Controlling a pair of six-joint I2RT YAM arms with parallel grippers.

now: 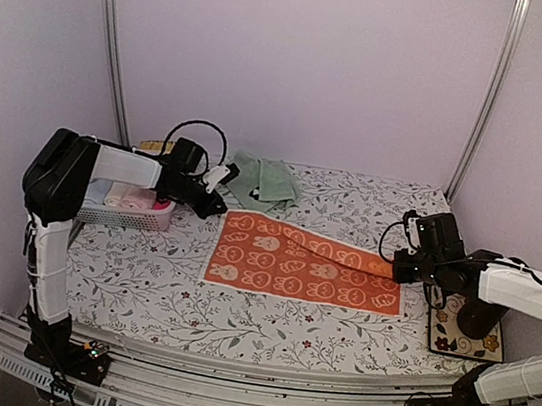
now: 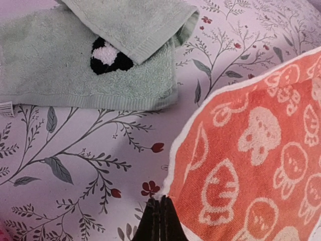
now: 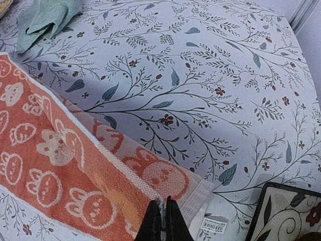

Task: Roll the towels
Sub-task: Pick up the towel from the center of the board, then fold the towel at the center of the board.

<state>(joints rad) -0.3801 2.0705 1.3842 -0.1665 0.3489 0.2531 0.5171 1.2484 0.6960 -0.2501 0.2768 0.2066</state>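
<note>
The orange towel (image 1: 303,263) with cream animal shapes lies spread in the middle of the table, and shows in the left wrist view (image 2: 261,150) and the right wrist view (image 3: 55,165). My left gripper (image 1: 218,206) is shut on its far left corner (image 2: 161,198). My right gripper (image 1: 405,270) is shut on its far right edge (image 3: 164,203), lifted so the paler underside (image 3: 150,170) shows folded over. The mint green towel (image 1: 266,180) lies crumpled at the back; its dark-and-white mark (image 2: 108,56) shows in the left wrist view.
A white lattice basket (image 1: 129,205) holding rolled cloths stands at the left, under my left arm. A patterned tile (image 1: 464,336) lies at the right by my right arm. A floral cloth (image 1: 263,333) covers the table. White walls close in the sides and back.
</note>
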